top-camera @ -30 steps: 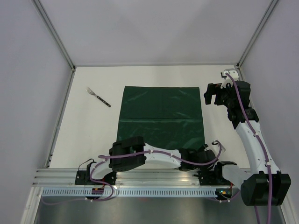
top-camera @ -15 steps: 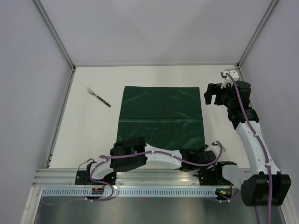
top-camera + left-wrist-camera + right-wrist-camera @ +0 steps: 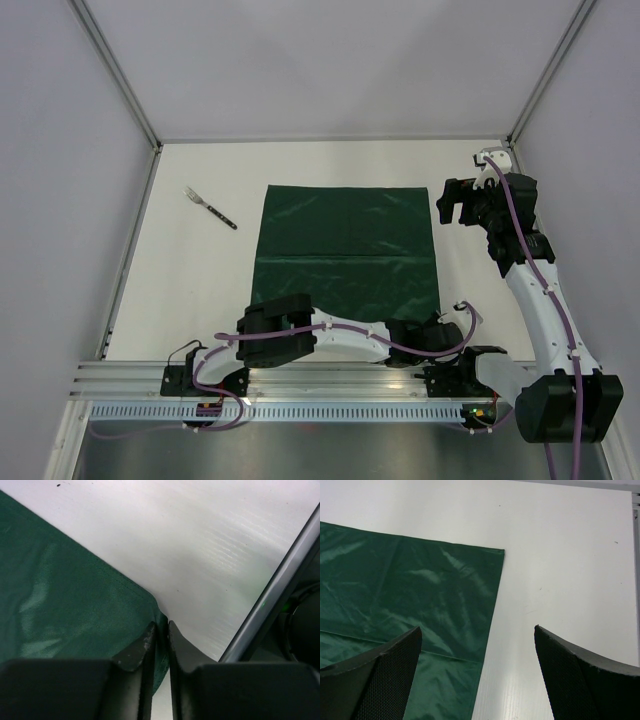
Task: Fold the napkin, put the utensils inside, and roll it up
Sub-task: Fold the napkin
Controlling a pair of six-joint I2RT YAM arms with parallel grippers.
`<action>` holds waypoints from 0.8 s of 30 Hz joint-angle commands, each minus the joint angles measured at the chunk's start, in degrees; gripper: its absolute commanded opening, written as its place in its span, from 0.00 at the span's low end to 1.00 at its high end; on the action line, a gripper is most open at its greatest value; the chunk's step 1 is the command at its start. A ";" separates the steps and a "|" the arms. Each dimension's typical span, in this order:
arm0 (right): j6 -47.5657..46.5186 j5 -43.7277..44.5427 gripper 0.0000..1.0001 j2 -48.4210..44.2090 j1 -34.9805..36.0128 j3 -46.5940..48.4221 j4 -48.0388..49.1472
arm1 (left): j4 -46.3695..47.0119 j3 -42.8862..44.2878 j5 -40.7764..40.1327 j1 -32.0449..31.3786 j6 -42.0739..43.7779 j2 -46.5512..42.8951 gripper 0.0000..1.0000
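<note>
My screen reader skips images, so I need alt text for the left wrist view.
The left gripper pinches a corner of the dark green napkin lying on the white table; a metal rail crosses the right side.

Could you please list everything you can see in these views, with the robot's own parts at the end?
napkin: one, dark green, spread flat mid-table.
fork: one, silver with dark handle, on the table left of the napkin, apart from it.
table: one, white, under everything.
left end effector: one, black, shut on the napkin's near right corner.
right end effector: one, black, open, above the table by the napkin's far right corner.
</note>
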 commanded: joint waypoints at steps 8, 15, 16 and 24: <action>0.58 0.22 0.98 -1.14 0.14 1.44 0.31 | 0.04 2.15 0.90 0.04 1.51 -0.98 0.02; 0.49 0.39 0.98 -1.49 0.05 1.44 0.31 | 0.39 4.00 3.89 0.13 -0.78 -2.74 0.02; 0.57 0.48 0.98 -1.49 0.14 1.44 0.31 | 0.48 4.08 4.50 0.30 -1.04 -3.00 0.02; 0.49 0.66 0.98 -1.67 0.14 1.44 0.31 | 2.05 -0.03 7.76 4.34 -6.05 -7.04 0.02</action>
